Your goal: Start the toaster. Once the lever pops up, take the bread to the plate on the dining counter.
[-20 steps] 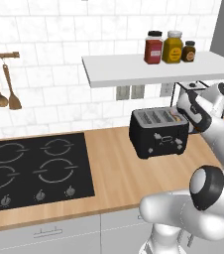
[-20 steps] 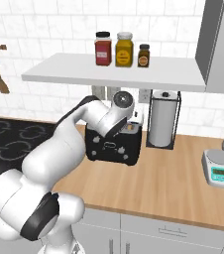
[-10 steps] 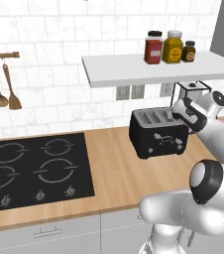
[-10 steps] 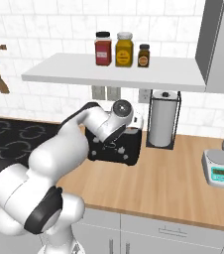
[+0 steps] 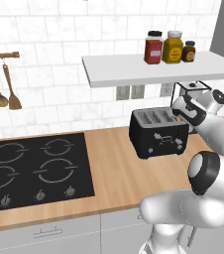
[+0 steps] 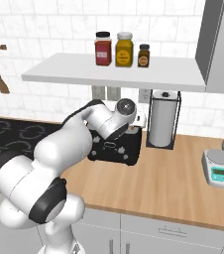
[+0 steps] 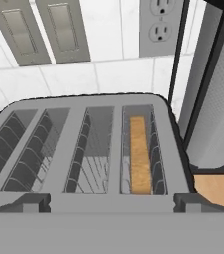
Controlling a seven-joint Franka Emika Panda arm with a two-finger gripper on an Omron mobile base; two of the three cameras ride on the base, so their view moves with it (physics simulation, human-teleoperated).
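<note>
1. The toaster (image 5: 158, 133) stands right of centre in the left base view, on the wood-topped counter (image 5: 113, 171), right of the black cooktop (image 5: 33, 170).
2. In the hand view the toaster's silver top (image 7: 84, 149) spans the middle of the frame, showing four slots.
3. The bread (image 7: 140, 155) sits upright in the rightmost slot, its golden edge visible.
4. The gripper (image 5: 179, 111) hovers at the toaster's right end in the left base view; its opening cannot be determined.
5. The paper towel roll (image 6: 163, 125) stands in its holder just right of the toaster, centre right in the right base view.
6. Three jars (image 6: 122, 49) occupy the white shelf (image 6: 109, 73), upper centre.
7. A kitchen scale (image 6: 220, 168) sits at the right edge.
</note>
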